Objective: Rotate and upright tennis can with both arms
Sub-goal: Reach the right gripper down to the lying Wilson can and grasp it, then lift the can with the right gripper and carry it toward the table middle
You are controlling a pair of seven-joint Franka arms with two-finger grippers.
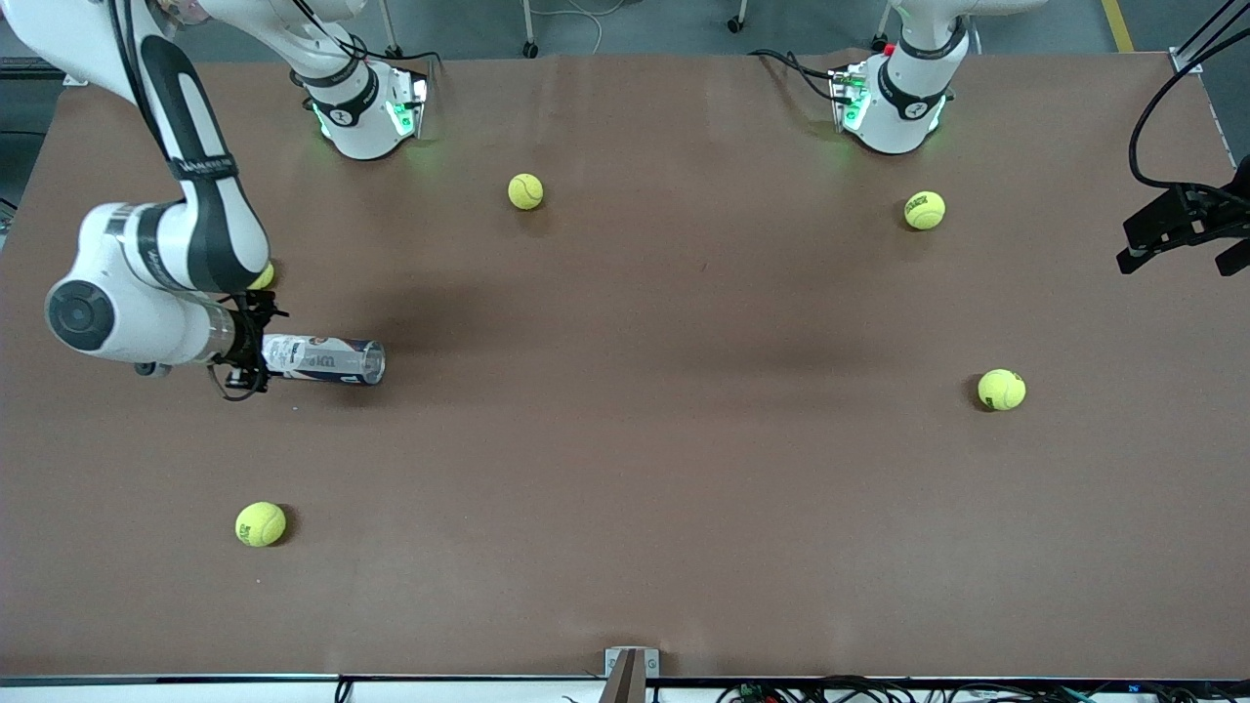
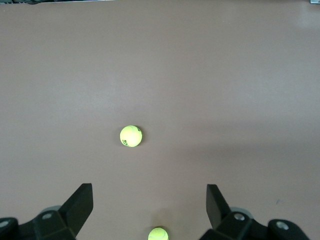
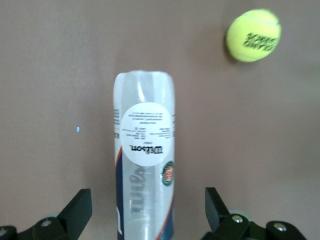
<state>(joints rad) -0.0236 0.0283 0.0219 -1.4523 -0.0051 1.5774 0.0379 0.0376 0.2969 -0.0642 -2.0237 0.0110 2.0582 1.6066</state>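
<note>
Front view: tennis can lies flat on the tabletop toward the right arm's end; right gripper at its 9 o'clock end. Left gripper waits over the tabletop's edge.
Left wrist view: fingers wide, nothing between; tennis ball below.
Right wrist view: fingers wide, the can below in line with the gap.

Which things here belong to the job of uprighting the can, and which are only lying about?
Belonging to the job:
tennis can, lying on its side
right gripper, open above one end of the can
left gripper, open, waiting at its end of the table

Only lying about:
the tennis balls, scattered on the table
</note>
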